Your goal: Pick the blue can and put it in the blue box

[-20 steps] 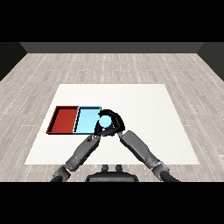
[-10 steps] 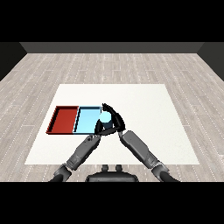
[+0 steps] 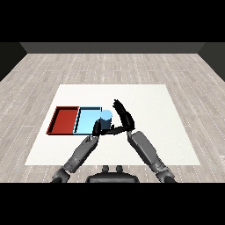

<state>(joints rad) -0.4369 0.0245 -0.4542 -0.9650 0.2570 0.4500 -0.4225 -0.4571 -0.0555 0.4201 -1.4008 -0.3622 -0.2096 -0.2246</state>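
Nearest, the left robot hand (image 3: 96, 130) sits at the light blue rectangular tray's (image 3: 87, 119) front right corner, fingers unclear. Just beyond, the right robot hand (image 3: 123, 116), fingers straight, touches the upright blue cylindrical can (image 3: 106, 119) held in the left hand by that tray's right edge above the white counter (image 3: 149, 105).

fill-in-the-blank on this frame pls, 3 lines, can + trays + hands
The blue can is held up near the ______ edge of the light blue tray.
The red tray lies on the ______ side of the light blue tray.
The hand with straight fingers beside the can is the ______ hand; the left hand holds the can.

Missing words: right; left; right
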